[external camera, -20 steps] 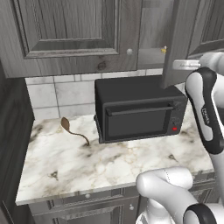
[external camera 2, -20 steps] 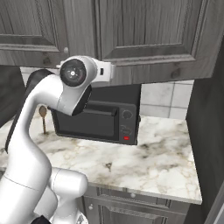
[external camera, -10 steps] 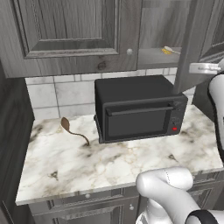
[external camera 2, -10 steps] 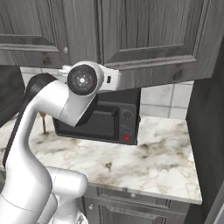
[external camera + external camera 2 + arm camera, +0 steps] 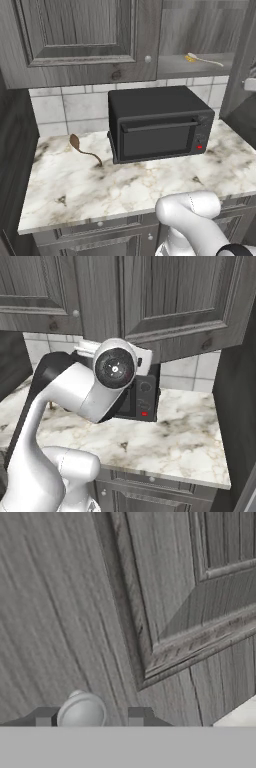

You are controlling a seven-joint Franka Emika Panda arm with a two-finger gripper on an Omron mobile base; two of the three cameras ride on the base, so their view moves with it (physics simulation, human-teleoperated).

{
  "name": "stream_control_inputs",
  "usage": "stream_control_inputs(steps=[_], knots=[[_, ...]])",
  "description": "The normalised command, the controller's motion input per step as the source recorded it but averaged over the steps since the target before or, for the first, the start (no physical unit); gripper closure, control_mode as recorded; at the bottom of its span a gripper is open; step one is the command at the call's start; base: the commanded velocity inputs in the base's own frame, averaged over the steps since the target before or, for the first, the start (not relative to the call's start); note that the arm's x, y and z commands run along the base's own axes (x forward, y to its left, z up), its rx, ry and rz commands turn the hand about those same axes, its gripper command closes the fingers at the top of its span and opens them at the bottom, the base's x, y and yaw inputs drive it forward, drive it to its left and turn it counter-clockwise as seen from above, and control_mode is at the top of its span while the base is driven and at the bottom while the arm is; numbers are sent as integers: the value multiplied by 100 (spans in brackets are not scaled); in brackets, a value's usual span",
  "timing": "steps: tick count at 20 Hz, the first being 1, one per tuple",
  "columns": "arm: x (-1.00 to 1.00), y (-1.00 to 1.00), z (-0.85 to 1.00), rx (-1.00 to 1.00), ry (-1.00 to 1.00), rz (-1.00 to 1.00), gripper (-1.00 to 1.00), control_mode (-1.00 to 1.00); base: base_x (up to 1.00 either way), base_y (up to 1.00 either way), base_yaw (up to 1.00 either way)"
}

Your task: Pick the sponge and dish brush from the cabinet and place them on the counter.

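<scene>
1. My gripper [image 5: 90, 717] is open around the round knob [image 5: 81, 711] of the cabinet door [image 5: 165, 597], to swing it wide.
2. Dish brush [image 5: 204, 60] lies on the cabinet's shelf [image 5: 180, 67], far right, above the microwave [image 5: 157, 122].

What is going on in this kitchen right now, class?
The robot arm has its gripper at a round silver knob on the cabinet door, the knob sitting between the fingertips. The cabinet is open, and the dish brush lies on its shelf. On the counter stand a black microwave and a brown spoon.
</scene>
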Motion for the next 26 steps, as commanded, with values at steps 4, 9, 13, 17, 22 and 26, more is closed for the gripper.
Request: stream_control_inputs(steps=[4, 9, 13, 17, 22, 26], knots=[[-12, -74, -17, 6, 2, 5, 100, -100, 0, 0, 0], [-8, -20, -26, 0, 0, 4, -100, -100, 0, 0, 0], [-17, -21, -9, 0, 0, 4, -100, -100, 0, 0, 0], [-41, -10, -8, 0, -4, 2, -100, -100, 0, 0, 0], [-71, 0, -8, 0, -11, 2, -100, -100, 0, 0, 0], [-85, 20, -9, 0, -13, 0, -100, -100, 0, 0, 0]])
